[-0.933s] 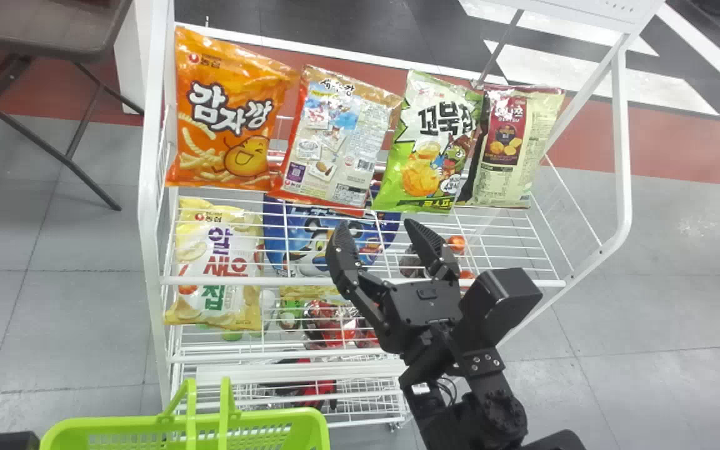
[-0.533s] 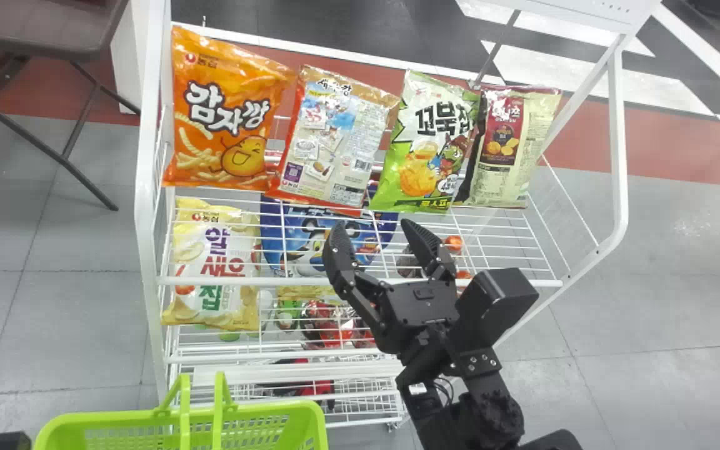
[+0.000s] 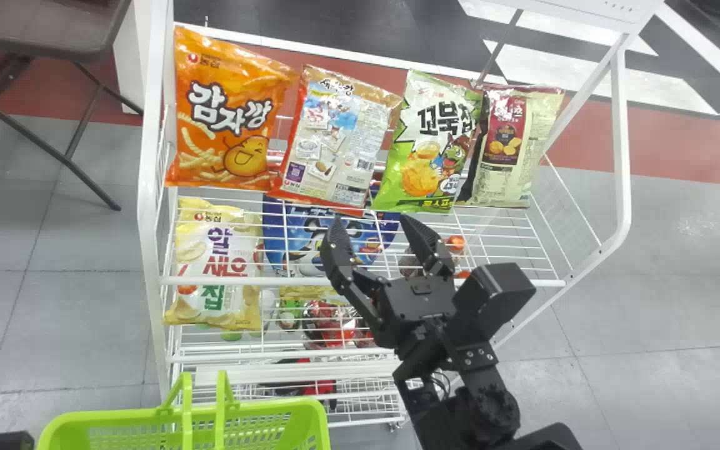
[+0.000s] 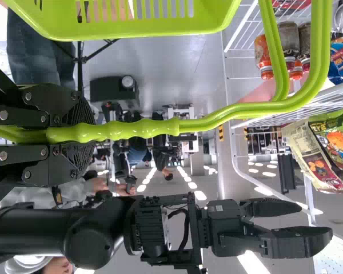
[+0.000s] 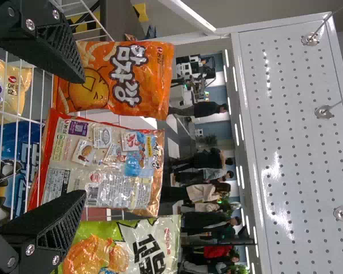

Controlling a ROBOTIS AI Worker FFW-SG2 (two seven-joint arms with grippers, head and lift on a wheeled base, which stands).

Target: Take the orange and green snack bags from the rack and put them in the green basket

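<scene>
In the head view, the orange snack bag (image 3: 232, 119) bears fat white characters and the green snack bag (image 3: 429, 144) black ones, both on the rack (image 3: 360, 282). The right gripper (image 3: 372, 220) has its fingers spread, and the green basket (image 3: 272, 407) is at the bottom left.

In the left wrist view, the left gripper (image 4: 91, 131) pinches the basket's handle (image 4: 143, 130).

In the right wrist view, the right gripper's (image 5: 83, 138) fingers stand apart before a bag densely printed with small text (image 5: 103, 162).
</scene>
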